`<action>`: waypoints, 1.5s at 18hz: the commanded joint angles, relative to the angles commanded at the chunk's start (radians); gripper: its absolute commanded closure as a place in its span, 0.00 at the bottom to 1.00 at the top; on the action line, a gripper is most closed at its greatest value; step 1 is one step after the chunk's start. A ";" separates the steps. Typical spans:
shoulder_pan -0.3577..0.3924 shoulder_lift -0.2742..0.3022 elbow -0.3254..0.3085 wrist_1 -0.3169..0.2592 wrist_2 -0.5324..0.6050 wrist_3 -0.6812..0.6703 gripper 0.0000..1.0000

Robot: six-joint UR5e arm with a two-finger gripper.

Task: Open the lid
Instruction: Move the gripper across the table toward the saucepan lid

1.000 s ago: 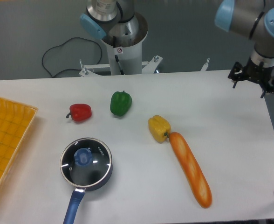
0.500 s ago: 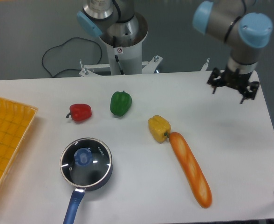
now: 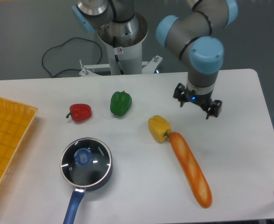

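Yellow tray [image 3: 6, 140] at the table's [image 3: 239, 140] left edge. Red pepper [image 3: 80, 112] behind the saucepan [image 3: 83, 179]. Lid [image 3: 86, 161] seated on the saucepan, blue knob up, front left. Green pepper [image 3: 120, 103] centre-rear. Yellow pepper [image 3: 159, 128] touching the carrot [image 3: 190, 169]. Gripper [image 3: 198, 102] above the table right of centre, fingers spread, empty, well apart from the lid.

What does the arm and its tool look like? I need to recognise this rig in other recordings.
The arm is built of grey metallic tube segments with light blue caps on its joints. Its base column is silvery, carrying a small round red-and-white sticker. The tool is a compact black unit below the wrist, with short black prongs sticking out at each side.
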 joint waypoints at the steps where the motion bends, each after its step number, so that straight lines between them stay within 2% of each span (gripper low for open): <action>1: -0.012 -0.002 0.003 0.000 0.002 -0.002 0.00; 12: -0.078 -0.032 -0.008 -0.006 0.011 -0.011 0.00; 16: -0.153 -0.015 -0.008 -0.006 0.005 -0.077 0.00; 22: -0.285 -0.026 0.021 0.000 0.002 -0.103 0.00; 27: -0.345 -0.023 0.038 0.000 -0.023 -0.103 0.00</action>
